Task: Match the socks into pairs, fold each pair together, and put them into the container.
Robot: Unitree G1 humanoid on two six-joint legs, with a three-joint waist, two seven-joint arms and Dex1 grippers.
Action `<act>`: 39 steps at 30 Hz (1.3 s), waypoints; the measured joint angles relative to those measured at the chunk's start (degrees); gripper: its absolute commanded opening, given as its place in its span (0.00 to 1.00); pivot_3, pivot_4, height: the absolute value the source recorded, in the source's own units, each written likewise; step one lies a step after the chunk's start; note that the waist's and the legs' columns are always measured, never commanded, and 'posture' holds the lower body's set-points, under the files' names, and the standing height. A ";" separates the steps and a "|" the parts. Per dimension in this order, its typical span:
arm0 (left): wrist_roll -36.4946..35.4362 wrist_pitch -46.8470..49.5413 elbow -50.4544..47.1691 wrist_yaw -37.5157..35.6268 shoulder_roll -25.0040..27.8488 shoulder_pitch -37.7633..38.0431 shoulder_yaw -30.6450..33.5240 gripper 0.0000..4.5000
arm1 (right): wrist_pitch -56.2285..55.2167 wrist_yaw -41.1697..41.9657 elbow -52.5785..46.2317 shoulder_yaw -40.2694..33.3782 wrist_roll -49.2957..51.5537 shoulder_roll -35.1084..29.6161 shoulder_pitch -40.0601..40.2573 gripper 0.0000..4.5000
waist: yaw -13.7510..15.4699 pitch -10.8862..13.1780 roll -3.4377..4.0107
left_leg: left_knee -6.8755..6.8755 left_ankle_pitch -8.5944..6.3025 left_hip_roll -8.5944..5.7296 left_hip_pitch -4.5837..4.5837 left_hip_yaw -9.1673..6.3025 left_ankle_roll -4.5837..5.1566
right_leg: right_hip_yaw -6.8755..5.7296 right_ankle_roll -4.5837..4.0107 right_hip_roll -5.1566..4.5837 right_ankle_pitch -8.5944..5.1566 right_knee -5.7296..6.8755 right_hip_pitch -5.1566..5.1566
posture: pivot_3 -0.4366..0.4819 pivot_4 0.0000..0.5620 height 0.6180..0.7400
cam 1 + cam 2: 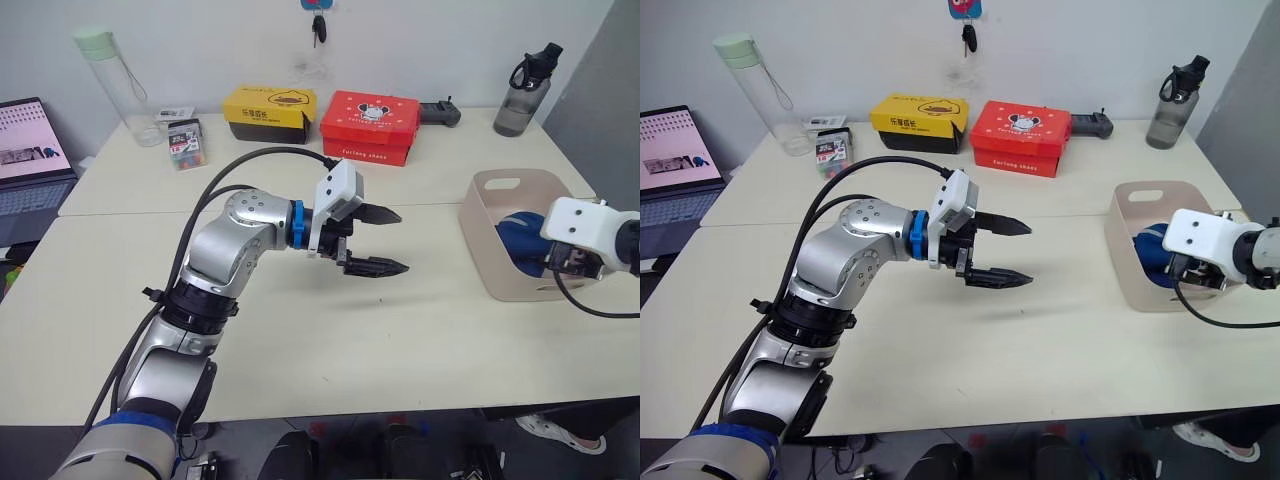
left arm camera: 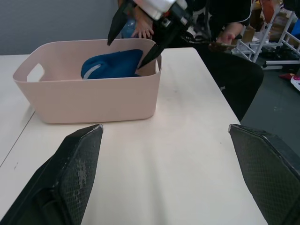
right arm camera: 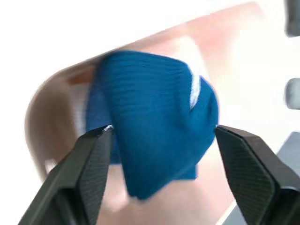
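While left gripper (image 1: 385, 240) hovers mid-frame, fingers spread, empty, right gripper (image 2: 136, 40) at right edge hangs parted over blue socks (image 2: 112, 64) inside container (image 1: 480, 235).

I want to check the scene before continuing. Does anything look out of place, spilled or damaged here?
Nothing stands out. The blue socks lie bundled inside the container, which stands upright on the table. The right gripper is open above them, and the left gripper is open over bare table.
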 measured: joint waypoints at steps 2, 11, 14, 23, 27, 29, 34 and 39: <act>0.02 0.00 0.06 0.05 0.02 0.05 0.00 1.00 | 2.71 2.43 -1.42 -1.77 2.86 -1.21 0.22 0.82 | 0.08 0.00 0.00 | 0.02 0.00 0.00 0.00 0.01 0.00 | 0.00 0.00 -0.01 0.00 0.01 0.01 | 0.48 0.27 1.00; -1.89 2.42 -0.05 1.60 -1.08 0.08 1.32 1.00 | 10.68 3.39 -2.70 -9.31 10.44 -2.12 -0.53 0.82 | 0.06 0.00 0.00 | 0.04 0.00 0.00 0.01 0.03 0.01 | 0.03 0.00 -0.01 0.00 0.07 0.01 | 0.48 0.27 1.00; -2.06 2.74 -0.73 2.13 0.29 0.23 1.56 1.00 | 14.43 -0.20 -6.00 -10.22 14.55 3.73 -3.55 0.82 | -0.29 0.01 -0.01 | 0.02 0.00 0.03 0.06 0.05 0.00 | 0.05 0.00 0.01 0.00 0.12 0.00 | 0.48 0.27 1.00; 3.05 -2.30 -1.10 6.11 14.45 10.50 9.47 1.00 | 17.53 -18.06 -15.80 -7.71 17.81 24.02 -4.70 0.82 | -0.12 -0.01 -0.04 | 0.00 0.00 0.03 0.05 -0.05 -0.01 | 0.00 0.00 -0.01 0.00 0.10 -0.07 | 0.48 0.27 1.00; 6.72 -7.86 0.37 11.87 18.42 21.93 16.64 1.00 | 7.41 -27.53 -17.78 -3.36 13.78 36.10 4.08 0.86 | 0.07 -0.01 -0.07 | -0.06 0.00 0.03 -0.03 -0.10 -0.02 | -0.04 0.00 -0.03 0.00 0.04 -0.15 | 0.48 0.27 1.00; 7.32 -11.32 1.83 14.20 18.55 26.96 20.47 1.00 | 6.03 -30.32 -17.87 -2.22 13.75 40.15 7.87 0.96 | 0.18 -0.01 -0.06 | 0.00 0.01 -0.04 -0.04 -0.09 -0.02 | -0.03 0.00 -0.10 0.00 0.08 -0.14 | 0.48 0.27 1.00; 6.79 -16.10 1.78 17.58 18.27 39.01 28.59 1.00 | 2.21 -30.89 -17.19 -0.50 13.21 40.52 16.39 1.00 | 0.19 -0.02 -0.06 | -0.08 0.00 -0.03 0.11 -0.09 -0.02 | -0.02 -0.01 -0.09 0.00 0.08 -0.05 | 0.48 0.27 1.00; 5.66 -16.35 -2.84 19.64 17.92 47.85 33.57 1.00 | -2.21 -31.44 -12.32 -1.54 11.89 40.13 19.66 1.00 | 0.10 -0.02 -0.06 | -0.14 0.00 -0.02 0.25 -0.06 -0.02 | 0.02 -0.01 -0.09 0.00 0.10 0.04 | 0.48 0.27 1.00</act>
